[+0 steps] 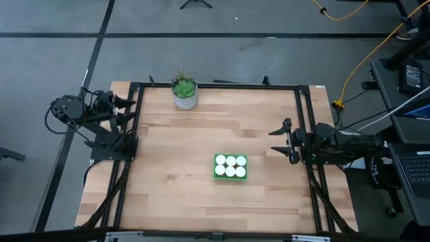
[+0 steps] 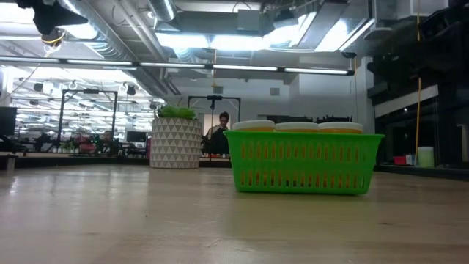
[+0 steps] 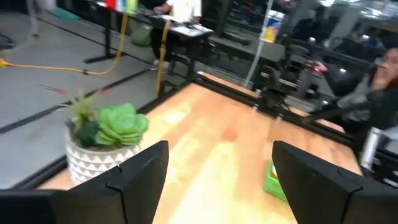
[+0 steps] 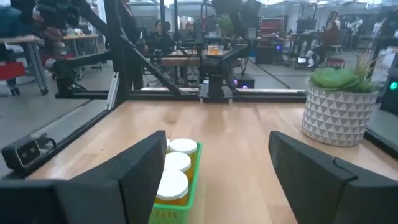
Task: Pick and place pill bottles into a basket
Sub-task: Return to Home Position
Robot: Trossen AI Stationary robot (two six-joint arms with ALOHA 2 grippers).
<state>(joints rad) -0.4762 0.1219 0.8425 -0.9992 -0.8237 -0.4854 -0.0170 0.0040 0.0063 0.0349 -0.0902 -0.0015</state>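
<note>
So right now all six pill bottles [image 1: 230,160] are sitting in the green basket [image 2: 304,163], two rows of three with the white caps up, and they fill it pretty much edge to edge. From down at counter level you can see the caps and a bit of the orange bodies poking up over the rim. The basket is on the wooden counter [image 1: 175,188], a little right of the middle and toward the near side.

Neither arm is holding anything. The right pincer [image 4: 217,142] is out at the right edge of the counter, pointed in toward the basket, with its fingers spread wide and nothing between them. It's near the basket but not touching it. The left pincer [image 3: 221,152] is tucked up over the far left corner, fingers spread too and empty, well apart from the basket.

There's also a little green plant [image 1: 184,87] in a white patterned pot at the far edge of the counter, nearer the left arm, standing upright. It's well clear of the basket.
</note>
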